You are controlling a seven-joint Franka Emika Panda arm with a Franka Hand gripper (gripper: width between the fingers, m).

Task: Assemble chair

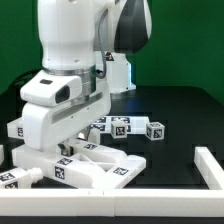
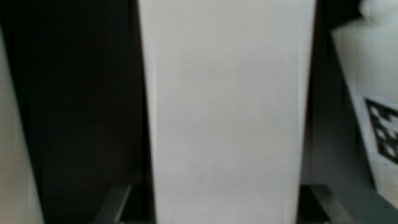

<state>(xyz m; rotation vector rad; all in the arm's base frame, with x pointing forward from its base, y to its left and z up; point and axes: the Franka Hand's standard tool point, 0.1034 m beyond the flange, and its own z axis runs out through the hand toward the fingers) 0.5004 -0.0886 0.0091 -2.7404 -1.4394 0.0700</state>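
Closest to you in the exterior view, a raised white border rail point(image 1: 213, 166) runs along the front and one side of the black worktop point(image 1: 182, 108). Just behind it lies the chair's open frame of matte white plastic point(image 1: 92, 166), carrying square black-and-white tags on its top face. On the exterior view's left, two more tagged white pieces sit at the frame edge, one low point(image 1: 14, 179) and one higher up point(image 1: 14, 130).

Your gripper point(image 1: 66, 148) is down at the frame's far left corner, under the bulky glossy white robot arm point(image 1: 70, 45). The wrist view gives you the detail. A long bar of matte white plastic point(image 2: 228, 100) runs straight through the gripper point(image 2: 222, 206), and the two dark fingers point(image 2: 118, 206) stand against its long sides with no gap showing. The gripper is therefore closed on that bar. In the wrist view, part of a tagged white piece point(image 2: 375, 128) lies beside the bar, with a strip of dark worktop between them.

Past the arm, towards the exterior view's right, you can see a loose group of tagged white bars point(image 1: 118, 126) lying on the worktop. Two short tagged white blocks sit just beside them. A green backdrop point(image 1: 195, 35) closes the scene at the far end.
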